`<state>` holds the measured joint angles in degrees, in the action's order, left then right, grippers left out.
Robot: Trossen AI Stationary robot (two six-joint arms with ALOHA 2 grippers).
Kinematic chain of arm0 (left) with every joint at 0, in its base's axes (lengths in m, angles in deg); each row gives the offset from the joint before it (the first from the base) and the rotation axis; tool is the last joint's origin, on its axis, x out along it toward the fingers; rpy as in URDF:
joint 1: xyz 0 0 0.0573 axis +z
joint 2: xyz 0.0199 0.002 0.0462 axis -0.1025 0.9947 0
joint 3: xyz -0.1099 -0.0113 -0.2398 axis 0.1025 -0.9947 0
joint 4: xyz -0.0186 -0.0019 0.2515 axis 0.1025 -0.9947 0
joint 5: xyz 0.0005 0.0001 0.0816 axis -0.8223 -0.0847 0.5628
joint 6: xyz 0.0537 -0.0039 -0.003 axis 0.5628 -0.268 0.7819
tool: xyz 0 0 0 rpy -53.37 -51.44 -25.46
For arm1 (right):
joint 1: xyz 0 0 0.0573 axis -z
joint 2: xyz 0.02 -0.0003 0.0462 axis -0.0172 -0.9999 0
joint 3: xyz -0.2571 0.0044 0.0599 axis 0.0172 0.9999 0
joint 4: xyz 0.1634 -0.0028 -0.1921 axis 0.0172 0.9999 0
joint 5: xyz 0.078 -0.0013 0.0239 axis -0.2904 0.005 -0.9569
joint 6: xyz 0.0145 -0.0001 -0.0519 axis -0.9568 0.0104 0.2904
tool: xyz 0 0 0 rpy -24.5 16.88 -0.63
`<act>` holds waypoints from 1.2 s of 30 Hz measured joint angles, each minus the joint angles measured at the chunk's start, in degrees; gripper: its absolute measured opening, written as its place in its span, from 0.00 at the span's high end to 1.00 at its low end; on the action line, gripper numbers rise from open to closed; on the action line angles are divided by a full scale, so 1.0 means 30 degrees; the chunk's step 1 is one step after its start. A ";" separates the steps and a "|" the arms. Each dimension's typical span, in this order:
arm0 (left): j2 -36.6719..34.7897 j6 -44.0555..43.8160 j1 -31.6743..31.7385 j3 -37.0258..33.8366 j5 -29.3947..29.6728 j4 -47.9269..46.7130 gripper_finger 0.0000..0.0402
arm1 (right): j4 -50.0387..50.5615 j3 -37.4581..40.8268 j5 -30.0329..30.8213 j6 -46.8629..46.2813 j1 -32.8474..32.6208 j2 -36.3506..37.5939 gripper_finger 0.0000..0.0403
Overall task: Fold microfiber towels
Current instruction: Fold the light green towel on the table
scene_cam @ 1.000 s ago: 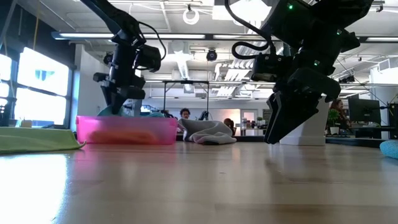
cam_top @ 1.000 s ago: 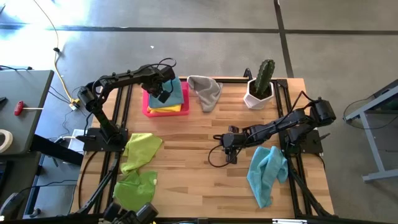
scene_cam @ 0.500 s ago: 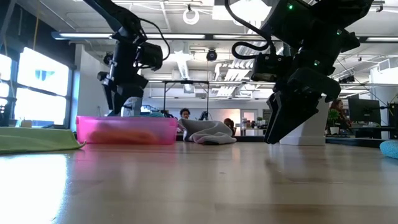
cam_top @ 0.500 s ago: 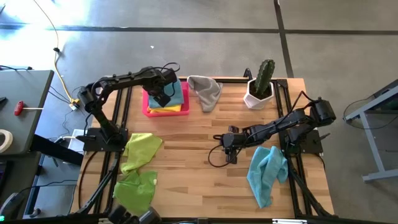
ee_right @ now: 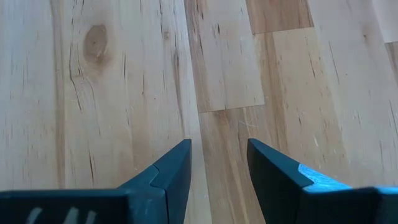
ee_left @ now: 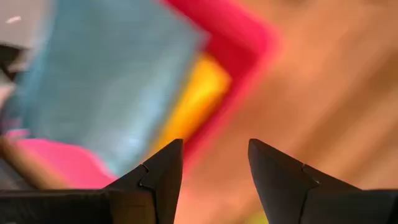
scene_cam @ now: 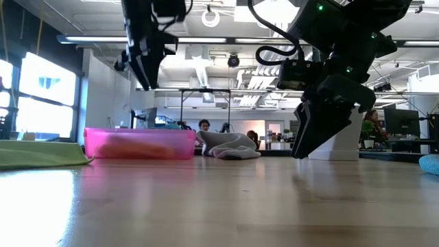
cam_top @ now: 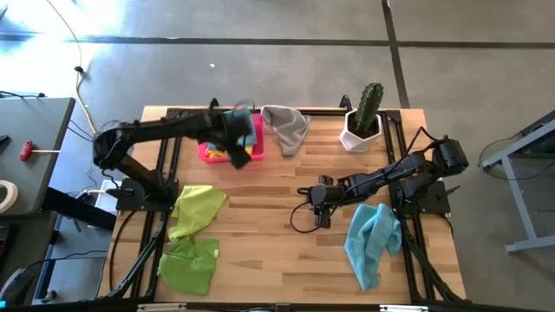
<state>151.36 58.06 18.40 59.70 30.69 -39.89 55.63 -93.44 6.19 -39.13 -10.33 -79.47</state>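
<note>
Only the left wrist view shows the left gripper (ee_left: 211, 171) spread, empty, above the blue towel (ee_left: 106, 81) and yellow towel (ee_left: 193, 102). From the low view the pink tray (scene_cam: 139, 143) hides both. The right gripper (ee_right: 217, 165) hangs parted over bare wood.

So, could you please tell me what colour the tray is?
Pink; the tray shows best in the low view.

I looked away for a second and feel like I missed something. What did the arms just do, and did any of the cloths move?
The left gripper lifted up and away from the pink tray, empty and open, leaving the folded light blue towel on the yellow one. The right gripper stayed hovering open over bare wood mid-table. The grey towel, the lime and green ones and the other blue towel lie as before.
</note>
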 joint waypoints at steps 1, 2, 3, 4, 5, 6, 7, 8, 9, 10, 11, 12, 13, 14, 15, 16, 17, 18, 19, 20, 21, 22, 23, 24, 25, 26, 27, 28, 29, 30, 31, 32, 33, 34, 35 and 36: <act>-0.0110 -0.0465 -0.0877 -0.0138 -0.0296 0.0090 0.58 | 0.0000 0.0000 0.0000 0.0000 0.0001 0.0000 0.63; -0.0188 -0.0933 -0.1780 -0.0303 -0.0458 0.0156 0.58 | -0.0001 0.0000 0.0000 0.0001 -0.0005 0.0000 0.63; -0.0220 -0.1424 -0.2715 -0.0434 -0.0531 0.0174 0.58 | 0.0000 0.0000 0.0000 0.0006 0.0001 0.0001 0.63; -0.0234 -0.1954 -0.3750 -0.0491 -0.0560 0.0182 0.58 | 0.0000 0.0000 0.0000 0.0000 0.0001 0.0000 0.63; -0.0247 -0.2457 -0.4743 -0.0577 -0.0554 0.0248 0.58 | -0.0005 0.0000 0.0000 0.0007 -0.0001 0.0002 0.63; -0.0255 -0.2871 -0.5737 -0.0678 -0.0555 0.0244 0.58 | -0.0002 0.0000 0.0002 0.0000 -0.0001 0.0005 0.63; -0.0255 -0.3344 -0.6799 -0.0801 -0.0557 0.0180 0.58 | 0.0000 0.0000 0.0000 0.0000 0.0001 0.0004 0.63; -0.0255 -0.3934 -0.7806 -0.0933 -0.0560 0.0142 0.58 | -0.0003 0.0000 0.0000 0.0000 0.0001 0.0000 0.63; -0.0255 -0.4710 -0.8816 -0.1089 -0.0564 0.0102 0.58 | -0.0002 0.0000 0.0000 0.0000 0.0000 0.0007 0.63; -0.0255 -0.5523 -0.9818 -0.1269 -0.0569 0.0018 0.58 | 0.0000 0.0000 0.0000 0.0000 0.0001 0.0007 0.63; -0.0255 -0.6449 -1.0813 -0.1503 -0.0580 -0.0096 0.58 | -0.0015 0.0000 0.0000 0.0007 0.0001 0.0000 0.63; -0.0255 -0.7499 -1.1788 -0.1717 -0.0649 -0.0265 0.58 | -0.0074 0.0000 0.0000 0.0000 -0.0006 0.0007 0.63; -0.0255 -0.8553 -1.2760 -0.1906 -0.0810 -0.0398 0.58 | -0.0193 0.0000 0.0005 0.0000 0.0001 0.0005 0.63; -0.0255 -0.9571 -1.3625 -0.2105 -0.1060 -0.0469 0.58 | -0.0355 0.0000 0.0007 0.0000 0.0000 0.0002 0.63; -0.0255 -1.0683 -1.4486 -0.2329 -0.1288 -0.0473 0.58 | -0.0488 0.0000 0.0000 0.0000 -0.0002 0.0004 0.63; -0.0255 -1.1803 -1.5286 -0.2575 -0.1562 -0.0434 0.58 | -0.0567 0.0000 0.0000 0.0000 -0.0002 0.0007 0.63; -0.0255 -1.2889 -1.5978 -0.2836 -0.1780 -0.0394 0.58 | -0.0576 0.0000 0.0000 0.0000 -0.0003 0.0007 0.63; -0.0248 -1.4049 -1.6641 -0.3062 -0.1854 -0.0390 0.58 | -0.0576 0.0000 0.0000 0.0000 0.0000 0.0007 0.63; -0.0248 -1.5180 -1.7257 -0.3272 -0.1833 -0.0425 0.58 | -0.0576 0.0000 0.0000 0.0000 0.0001 0.0007 0.63; -0.0248 -1.6126 -1.7792 -0.3449 -0.1683 -0.0550 0.58 | -0.0576 0.0000 0.0000 0.0000 -0.0005 0.0007 0.63; -0.0248 -1.6834 -1.8251 -0.3623 -0.1272 -0.0713 0.58 | -0.0576 0.0000 0.0000 -0.0011 -0.0006 0.0006 0.63; -0.0248 -1.7398 -1.8655 -0.3831 -0.0632 -0.0789 0.58 | -0.0576 0.0000 0.0000 -0.0185 -0.0006 0.0007 0.63; -0.0248 -1.7861 -1.8947 -0.4102 0.0084 -0.0789 0.58 | -0.0579 0.0000 0.0000 -0.0537 -0.0001 0.0007 0.63; -0.0248 -1.8238 -1.9139 -0.4442 0.0815 -0.0799 0.58 | -0.0583 0.0000 0.0000 -0.1090 -0.0006 0.0007 0.63; -0.0248 -1.8544 -1.9177 -0.4804 0.1415 -0.0802 0.58 | -0.0576 0.0000 -0.0009 -0.1856 -0.0015 0.0007 0.63; -0.0248 -1.8669 -1.9148 -0.5186 0.1758 -0.0787 0.58 | -0.0577 0.0000 -0.0015 -0.2738 -0.0028 0.0007 0.63; -0.0248 -1.8592 -1.9049 -0.5631 0.1908 -0.0646 0.58 | -0.0582 0.0000 -0.0026 -0.3623 -0.0028 0.0007 0.63; -0.0248 -1.8311 -1.8872 -0.6130 0.1917 -0.0369 0.58 | -0.0583 0.0000 -0.0052 -0.4492 -0.0028 0.0007 0.63; -0.0241 -1.8010 -1.8652 -0.6598 0.1923 -0.0224 0.58 | -0.0583 0.0000 -0.0080 -0.5260 -0.0028 0.0007 0.63; -0.0241 -1.7868 -1.8439 -0.7043 0.1924 -0.0183 0.58 | -0.0579 0.0000 -0.0043 -0.5874 -0.0028 0.0007 0.63; -0.0241 -1.7848 -1.8201 -0.7501 0.1927 -0.0231 0.58 | -0.0583 0.0000 -0.0003 -0.6383 -0.0028 0.0007 0.63; -0.0241 -1.7883 -1.7929 -0.7954 0.1931 -0.0359 0.58 | -0.0606 0.0000 0.0044 -0.6763 -0.0022 0.0007 0.63; -0.0241 -1.8026 -1.7632 -0.8391 0.1936 -0.0547 0.58 | -0.0695 0.0000 0.0156 -0.7067 0.0035 0.0007 0.63; -0.0241 -1.8204 -1.7319 -0.8844 0.1927 -0.0670 0.58 | -0.0845 0.0000 0.0306 -0.7172 0.0104 0.0007 0.63; -0.0241 -1.8364 -1.7008 -0.9309 0.1848 -0.0684 0.58 | -0.0979 0.0000 0.0411 -0.7136 0.0137 0.0007 0.63; -0.0241 -1.8494 -1.6690 -0.9751 0.1556 -0.0629 0.58 | -0.1049 0.0000 0.0532 -0.7082 0.0169 0.0007 0.63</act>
<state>150.64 2.58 -31.67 30.45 35.36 -41.78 52.48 -93.44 7.79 -60.38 -9.83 -79.45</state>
